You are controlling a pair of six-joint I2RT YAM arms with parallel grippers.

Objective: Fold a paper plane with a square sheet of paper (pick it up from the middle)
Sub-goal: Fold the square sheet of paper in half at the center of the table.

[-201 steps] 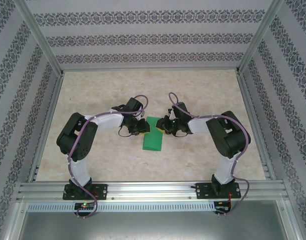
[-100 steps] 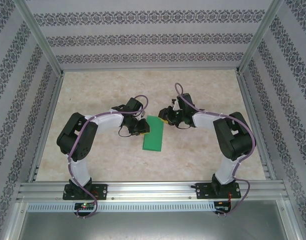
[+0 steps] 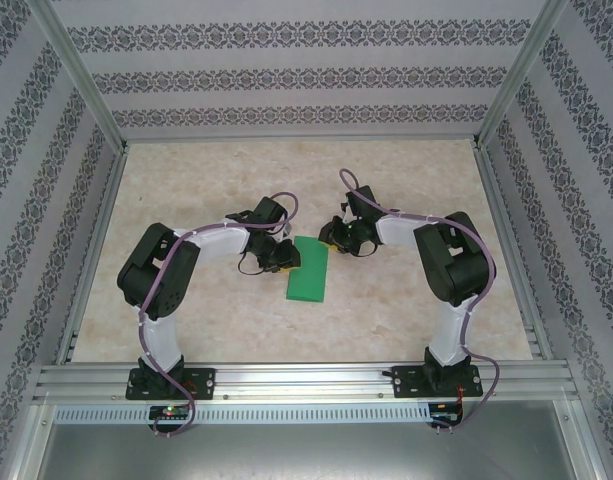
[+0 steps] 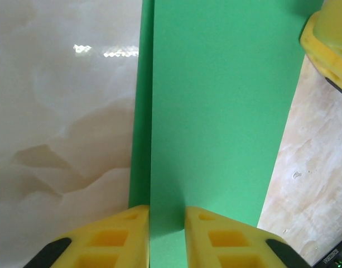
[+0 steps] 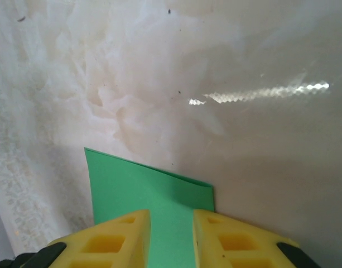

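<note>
The square sheet of paper point(image 3: 308, 272) is bright green and lies on the table folded into a long rectangle with two layers, whose edges are slightly offset point(image 4: 140, 139). A paper plane is out of view. My left gripper point(image 3: 286, 256) sits at the sheet's left long edge, and its yellow fingers stand a narrow gap apart over the green point(image 4: 167, 212). My right gripper point(image 3: 331, 238) is at the far right corner of the sheet point(image 5: 137, 184), with its fingers a little apart above it point(image 5: 171, 215). One right fingertip point(image 4: 327, 44) pokes into the left wrist view.
The marbled beige tabletop point(image 3: 216, 180) surrounds the sheet. Patterned walls and an aluminium frame point(image 3: 296, 140) enclose the table at the back and both sides. The arm bases are bolted to the near rail point(image 3: 306, 378).
My right gripper has drawn back from over the sheet's far end to its far right corner, uncovering that end. The left gripper and the sheet have hardly moved.
</note>
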